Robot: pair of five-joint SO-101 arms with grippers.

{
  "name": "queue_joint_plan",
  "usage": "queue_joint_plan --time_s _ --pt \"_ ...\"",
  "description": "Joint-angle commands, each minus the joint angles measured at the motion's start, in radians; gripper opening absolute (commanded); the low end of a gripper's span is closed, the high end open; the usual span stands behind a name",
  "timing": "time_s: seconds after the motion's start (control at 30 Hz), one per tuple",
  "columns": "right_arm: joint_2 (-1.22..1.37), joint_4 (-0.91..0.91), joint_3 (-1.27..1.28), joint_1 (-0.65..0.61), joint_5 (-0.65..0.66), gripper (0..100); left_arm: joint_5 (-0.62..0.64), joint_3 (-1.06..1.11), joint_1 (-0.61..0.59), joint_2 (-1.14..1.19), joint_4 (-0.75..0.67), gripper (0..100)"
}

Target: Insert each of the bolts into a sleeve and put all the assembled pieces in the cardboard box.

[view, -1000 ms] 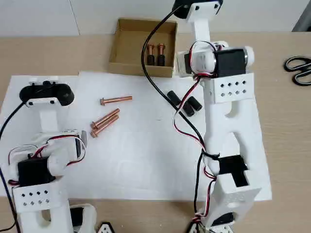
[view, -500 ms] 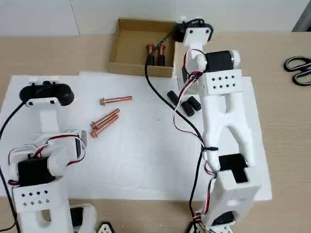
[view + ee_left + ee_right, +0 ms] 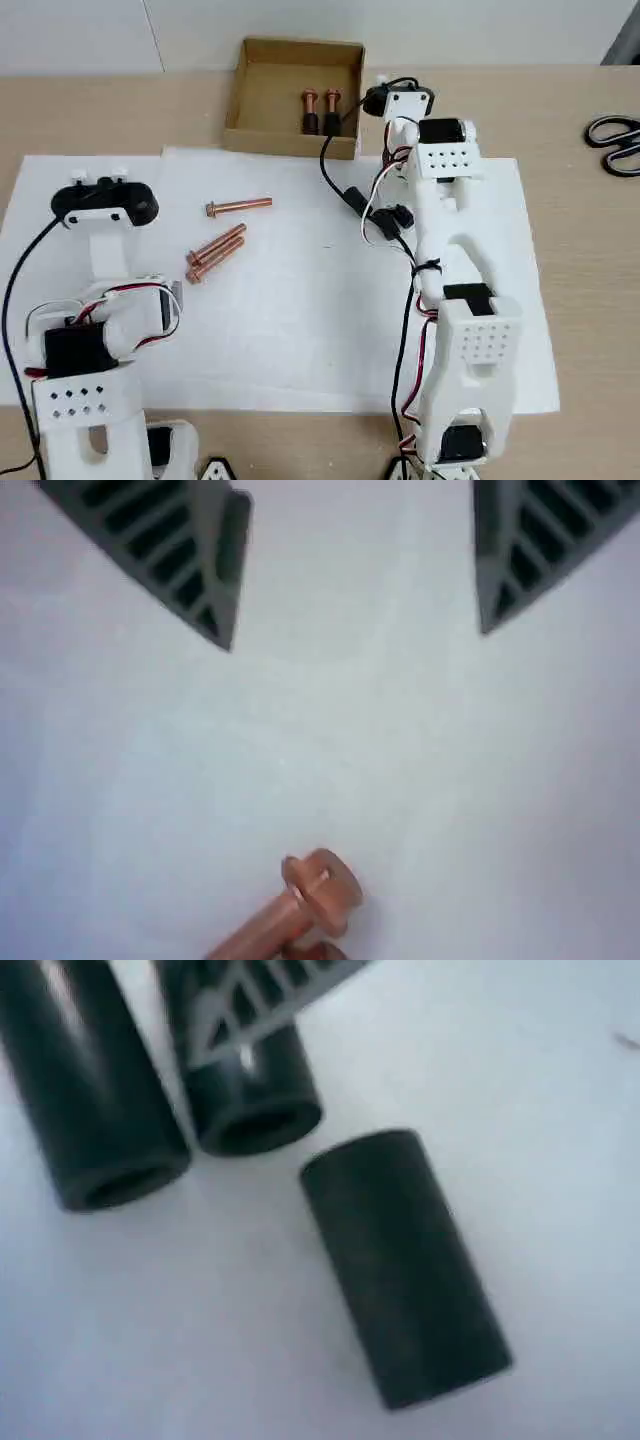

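Left hand (image 3: pixel 355 630) wide apart, nothing held, low over white sheet (image 3: pixel 400 780); bolt (image 3: pixel 320 885) head close by, not yet lined up for straddling the shank. Right hand (image 3: pixel 245 1020) down over three black sleeves (image 3: pixel 405 1270) right of centre; cannot tell how wide, too close. Three loose bolts (image 3: pixel 215 252) mid-sheet, within left reach. Two assembled pieces (image 3: pixel 320 110) in cardboard box (image 3: pixel 250 100), far side of bench (image 3: pixel 580 250).
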Motion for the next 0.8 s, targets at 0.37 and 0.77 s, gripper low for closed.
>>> queue_joint_plan --time_s 0.37,0.77 --pt "0.116 -0.064 -0.003 0.010 0.038 17.2 -0.005 -0.002 -0.009 -0.011 -0.028 15" --pt "0.073 -0.008 -0.035 0.039 0.087 0.4 -0.005 -0.005 -0.009 -0.011 -0.028 15"
